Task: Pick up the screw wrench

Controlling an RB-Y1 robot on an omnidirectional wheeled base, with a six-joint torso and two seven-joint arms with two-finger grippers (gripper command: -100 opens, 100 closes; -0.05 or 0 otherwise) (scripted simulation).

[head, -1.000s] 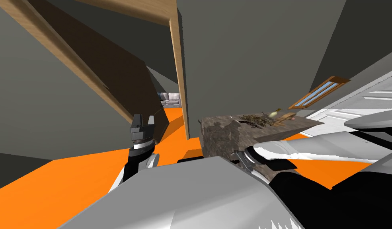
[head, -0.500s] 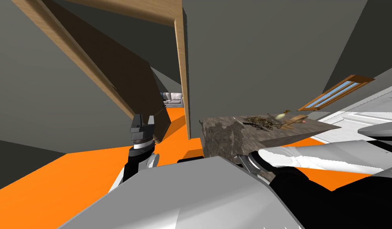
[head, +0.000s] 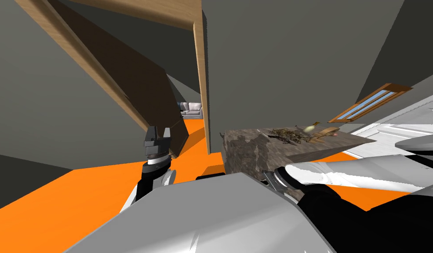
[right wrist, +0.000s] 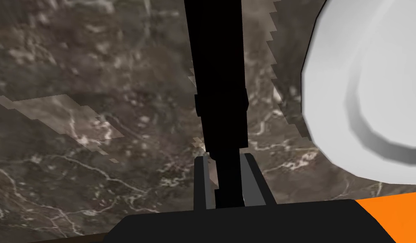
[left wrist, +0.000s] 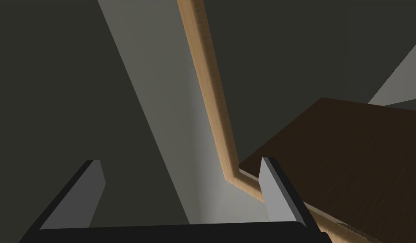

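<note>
Two fingers of the right gripper [right wrist: 222,158] clamp the black screw wrench [right wrist: 221,76] close before the near side of the brown marbled bench [head: 244,151], while the left gripper [head: 158,131], farther left, holds its fingers apart.

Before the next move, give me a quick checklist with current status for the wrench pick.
1. Grip: ok, right end effector shut on the black wrench.
2. Wrench clear of the marbled table: cannot tell, the table is close behind it.
3. Left end effector free: ok, open, empty, near the brown door.
4. Both end effectors away from tabletop clutter: ok.
</note>
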